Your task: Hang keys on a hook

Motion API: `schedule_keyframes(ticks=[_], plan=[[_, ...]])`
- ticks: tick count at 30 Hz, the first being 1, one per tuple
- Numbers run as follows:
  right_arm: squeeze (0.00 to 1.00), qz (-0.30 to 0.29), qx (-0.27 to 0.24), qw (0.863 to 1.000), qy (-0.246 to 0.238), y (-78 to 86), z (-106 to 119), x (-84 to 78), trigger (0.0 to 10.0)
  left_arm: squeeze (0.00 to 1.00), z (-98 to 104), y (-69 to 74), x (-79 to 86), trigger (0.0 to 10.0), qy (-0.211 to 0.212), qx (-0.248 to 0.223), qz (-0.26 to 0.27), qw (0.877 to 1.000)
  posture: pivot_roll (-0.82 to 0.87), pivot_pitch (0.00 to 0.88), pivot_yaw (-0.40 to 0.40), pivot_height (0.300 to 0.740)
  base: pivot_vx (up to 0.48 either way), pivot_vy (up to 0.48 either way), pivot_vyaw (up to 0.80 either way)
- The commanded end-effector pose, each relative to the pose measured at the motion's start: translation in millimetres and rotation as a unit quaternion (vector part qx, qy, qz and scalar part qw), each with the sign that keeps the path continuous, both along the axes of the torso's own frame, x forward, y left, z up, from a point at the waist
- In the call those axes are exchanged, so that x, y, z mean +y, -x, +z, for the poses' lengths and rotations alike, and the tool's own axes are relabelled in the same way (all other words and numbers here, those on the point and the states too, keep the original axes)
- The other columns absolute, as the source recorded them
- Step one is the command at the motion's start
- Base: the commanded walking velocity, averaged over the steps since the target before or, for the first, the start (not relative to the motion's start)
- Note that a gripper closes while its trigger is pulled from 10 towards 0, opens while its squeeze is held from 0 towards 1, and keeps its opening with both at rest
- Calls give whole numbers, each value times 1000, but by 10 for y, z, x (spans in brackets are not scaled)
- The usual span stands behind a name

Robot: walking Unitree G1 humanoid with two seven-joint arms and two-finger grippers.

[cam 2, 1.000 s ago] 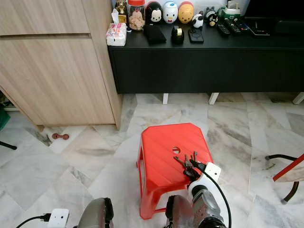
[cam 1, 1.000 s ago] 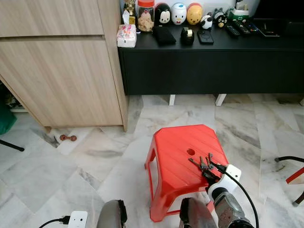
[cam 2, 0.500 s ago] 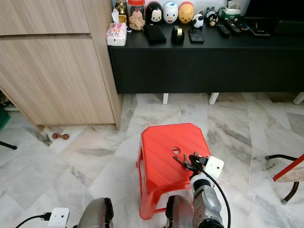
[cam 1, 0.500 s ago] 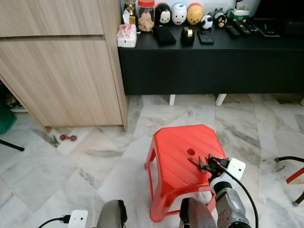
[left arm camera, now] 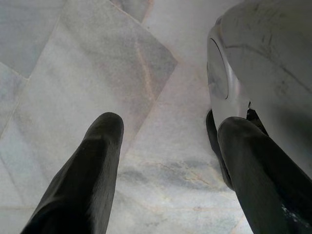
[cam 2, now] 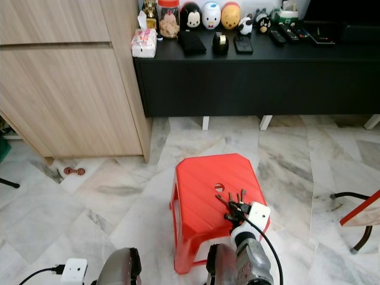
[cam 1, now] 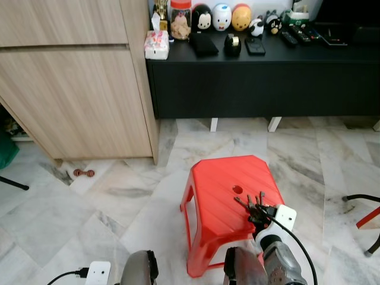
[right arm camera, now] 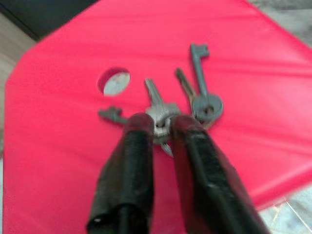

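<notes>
A bunch of grey keys (right arm camera: 201, 95) lies fanned out on a red plastic stool (cam 1: 217, 184), close to the stool's round centre hole (right arm camera: 113, 81). My right gripper (right arm camera: 161, 122) comes in from the near side. Its two black fingers (right arm camera: 134, 146) are pinched together on the key ring in the middle of the bunch. From the head, the keys (cam 1: 248, 203) fan out just beyond the right gripper (cam 1: 257, 215) at the stool's near right corner. My left gripper (left arm camera: 170, 122) hangs open over the marble floor, holding nothing.
A black low console (cam 1: 261, 77) with figurines, a jar and remotes stands behind the stool. A wooden cabinet (cam 1: 77, 95) rises at left. A small brown toy (cam 1: 84, 173) lies on the floor, and a chair leg (cam 1: 359, 200) juts in at right.
My right wrist has swung back to the left and slightly nearer, and the keys have shifted a little with it. The left arm is still.
</notes>
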State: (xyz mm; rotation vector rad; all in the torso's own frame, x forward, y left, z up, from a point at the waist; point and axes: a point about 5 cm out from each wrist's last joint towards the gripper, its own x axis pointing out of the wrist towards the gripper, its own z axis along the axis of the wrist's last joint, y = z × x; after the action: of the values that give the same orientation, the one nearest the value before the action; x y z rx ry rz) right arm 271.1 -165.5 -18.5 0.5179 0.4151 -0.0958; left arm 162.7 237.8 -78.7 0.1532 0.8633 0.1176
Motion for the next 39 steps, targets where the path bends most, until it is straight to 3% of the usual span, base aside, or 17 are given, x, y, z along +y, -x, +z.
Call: schedule_keyframes(ticks=[1, 12, 22, 23, 24, 25, 39], plan=[[1000, -11, 7, 1000, -5, -17, 4, -60, 10000, 0, -51, 95, -13, 10000, -3, 23, -4, 1000, 95, 110, -53, 596, 0, 0, 0], [1000, -22, 7, 1000, -15, -91, 59, -143, 10000, 0, -49, 99, 0, 10000, -5, 23, -3, 1000, 98, 111, -52, 596, 0, 0, 0], [1000, -17, 22, 1000, -3, -23, 2, -181, 10000, 0, -48, 105, 15, 10000, -7, 24, -2, 1000, 98, 114, -49, 596, 0, 0, 0], [918, -22, 24, 999, -8, -16, -5, -191, 10000, 0, -49, 106, 15, 10000, -7, 25, -2, 1000, 98, 114, -49, 596, 0, 0, 0], [918, -24, 24, 999, -11, -14, -7, -194, 10000, 0, -49, 106, 14, 10000, -6, 25, -3, 1000, 98, 114, -49, 596, 0, 0, 0], [0, -22, 26, 999, -9, -9, -11, -202, 10000, 0, -49, 107, 15, 10000, -6, 25, -3, 1000, 97, 113, -49, 596, 0, 0, 0], [0, 18, 53, 998, -17, 19, -63, -146, 10000, 0, -49, 112, 24, 10000, -8, 26, -2, 1000, 102, 115, -50, 596, 0, 0, 0]])
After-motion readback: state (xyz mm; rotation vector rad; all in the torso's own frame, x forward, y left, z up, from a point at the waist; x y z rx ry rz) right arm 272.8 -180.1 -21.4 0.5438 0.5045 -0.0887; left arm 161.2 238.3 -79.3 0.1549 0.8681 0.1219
